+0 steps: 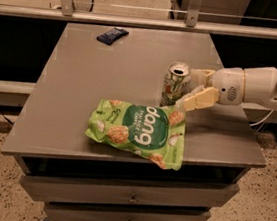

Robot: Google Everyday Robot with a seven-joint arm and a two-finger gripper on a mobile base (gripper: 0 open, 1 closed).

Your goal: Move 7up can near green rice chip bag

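Small dark-blue packet (112,35) at grey surface's (79,100) far edge, left of centre | upright silver-green aluminium 7up can (175,85) just behind flat light-green rice chip bag (141,130) | my pincer (192,89) spread open at can's right, gripping nothing.

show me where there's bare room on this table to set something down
Free: the wide left half of the table between the dark blue packet and green rice chip bag; also the back right corner. Crowded: front right, where 7up can, bag and end effector bunch.
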